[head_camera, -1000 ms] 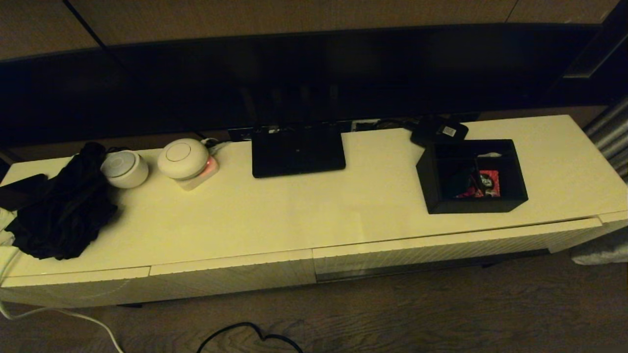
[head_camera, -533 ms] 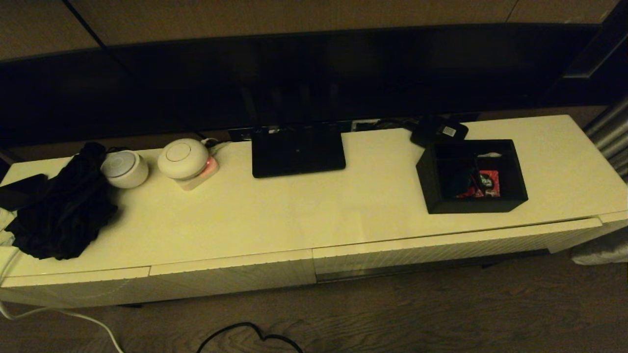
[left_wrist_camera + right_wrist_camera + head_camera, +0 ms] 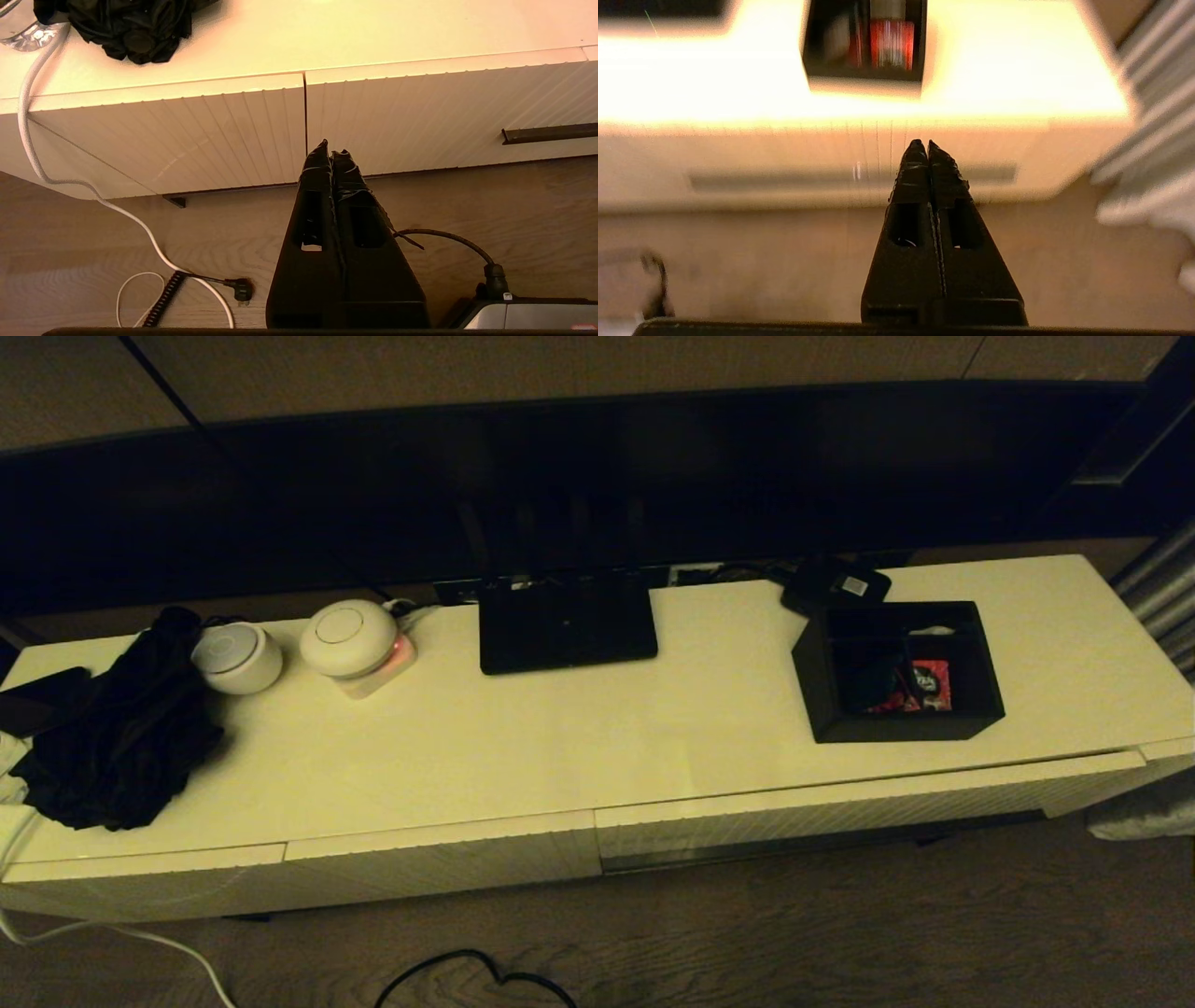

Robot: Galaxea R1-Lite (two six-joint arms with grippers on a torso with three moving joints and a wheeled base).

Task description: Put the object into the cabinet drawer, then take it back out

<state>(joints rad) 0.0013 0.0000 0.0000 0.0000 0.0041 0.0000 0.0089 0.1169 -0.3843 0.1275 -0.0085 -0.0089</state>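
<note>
**Both grippers held low before the cabinet, box on top**

A long cream cabinet top (image 3: 579, 747) is seen under a dark screen, with wood-grain floor (image 3: 840, 924) in front. On the top are laid a black cloth heap (image 3: 117, 747), two white round devices (image 3: 347, 637), a flat black router (image 3: 567, 627) and a small black device with a white label (image 3: 836, 586). The black box (image 3: 898, 674), with dividers and red packets (image 3: 929, 684) inside, is placed on the top, just in front of the labelled device and above the wide ribbed drawer (image 3: 840, 807), whose front is seen standing slightly forward of the neighbouring fronts at one end.

No arm is shown in the head view. The left gripper (image 3: 331, 153) is held low over the floor, its jaws pressed together with nothing between them; just beyond their tips lies the seam between two ribbed fronts, and the cloth heap is well beyond and to one side. A white cable (image 3: 84, 186) is trailed across the floor beside it.

The right gripper (image 3: 923, 143) is likewise held low, its jaws pressed together and empty. The wide drawer front is directly ahead of the tips, and the box is farther ahead, slightly off the jaw line.
</note>
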